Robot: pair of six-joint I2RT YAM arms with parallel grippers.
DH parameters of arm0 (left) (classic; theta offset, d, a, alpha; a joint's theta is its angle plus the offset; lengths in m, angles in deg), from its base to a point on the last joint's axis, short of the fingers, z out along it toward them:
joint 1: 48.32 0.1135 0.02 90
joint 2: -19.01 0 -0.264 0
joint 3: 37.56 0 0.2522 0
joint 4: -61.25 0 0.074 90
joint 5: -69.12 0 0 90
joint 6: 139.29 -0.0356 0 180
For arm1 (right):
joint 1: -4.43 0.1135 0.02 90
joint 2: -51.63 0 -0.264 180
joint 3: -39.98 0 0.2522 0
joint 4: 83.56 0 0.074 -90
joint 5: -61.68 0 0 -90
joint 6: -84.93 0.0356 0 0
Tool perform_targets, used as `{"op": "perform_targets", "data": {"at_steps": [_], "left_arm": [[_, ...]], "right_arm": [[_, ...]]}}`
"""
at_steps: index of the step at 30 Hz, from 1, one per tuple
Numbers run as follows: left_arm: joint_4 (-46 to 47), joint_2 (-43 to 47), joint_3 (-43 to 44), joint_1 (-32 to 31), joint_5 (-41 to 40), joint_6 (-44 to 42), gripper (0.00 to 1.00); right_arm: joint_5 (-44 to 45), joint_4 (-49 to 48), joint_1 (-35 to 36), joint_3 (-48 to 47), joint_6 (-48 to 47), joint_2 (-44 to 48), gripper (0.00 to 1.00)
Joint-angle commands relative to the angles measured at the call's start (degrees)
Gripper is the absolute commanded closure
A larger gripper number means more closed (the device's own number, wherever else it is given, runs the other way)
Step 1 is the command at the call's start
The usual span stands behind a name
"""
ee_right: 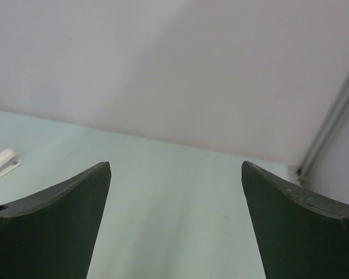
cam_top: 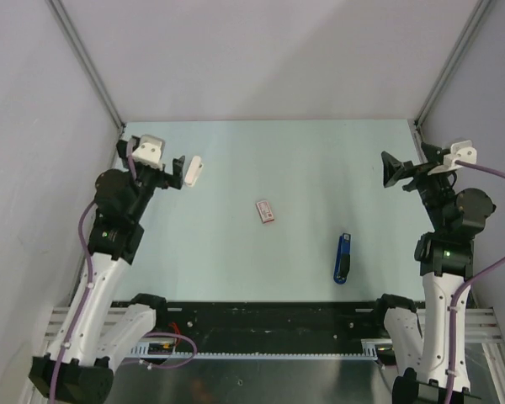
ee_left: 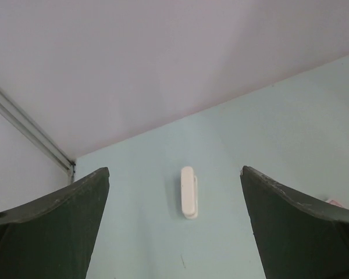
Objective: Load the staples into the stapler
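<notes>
You have on the bench [cam_top: 320, 160]: blue box cutter right of centre toward the near edge; pink-and-white staples box [cam_top: 266, 211] mid-bench, print too small to read; left fingers [ee_left: 52, 226] and right fingers [ee_right: 302, 226] spread wide, empty, well apart from either item.

No lettering is showing legibly in any of the three views. The pink-and-white box [cam_top: 266, 211] is appearing too small for its print to be read, and the blue box cutter is showing no readable mark.
</notes>
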Motion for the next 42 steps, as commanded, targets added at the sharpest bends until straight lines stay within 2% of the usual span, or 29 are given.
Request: {"op": "perform_targets", "data": {"at_steps": [1, 7, 14, 22, 29, 36, 42], "left_arm": [[-3.18, -2.75, 2.56, -1.64, -2.97, -1.11, 0.0], [-3.14, -4.63, 2.7, -4.13, -4.65, -2.12, 0.0], [-2.58, -6.57, 1.76, -5.03, -6.6, -3.53, 0.0], [-2.54, -13.11, 2.67, -5.23, -11.73, -2.93, 0.01], [-3.66, -22.81, 6.59, -5.23, -15.41, -0.41, 0.0], [-4.6, -34.72, 13.0, -5.23, -14.4, 1.56, 0.01], [-4.85, -46.7, 18.6, -5.16, -11.77, -0.69, 0.01]], "right_arm": [[-6.24, 1.8, 0.11, 1.3, 5.15, -1.08, 0.01], [-4.9, -3.83, 0.98, 5.28, 3.42, -0.68, 0.01], [-3.72, -5.23, 3.88, 7.99, -4.65, -1.49, 0.01], [-11.17, -2.23, 6.31, 9.76, -14.56, -1.18, 0.01], [-11.9, -1.56, 5.96, 10.38, -16.86, -1.38, 0.01], [-13.42, -1.73, 4.97, 11.04, -16.93, -2.93, 0.01], [-13.97, -2.0, 4.93, 11.43, -16.96, -3.13, 0.01]]}}
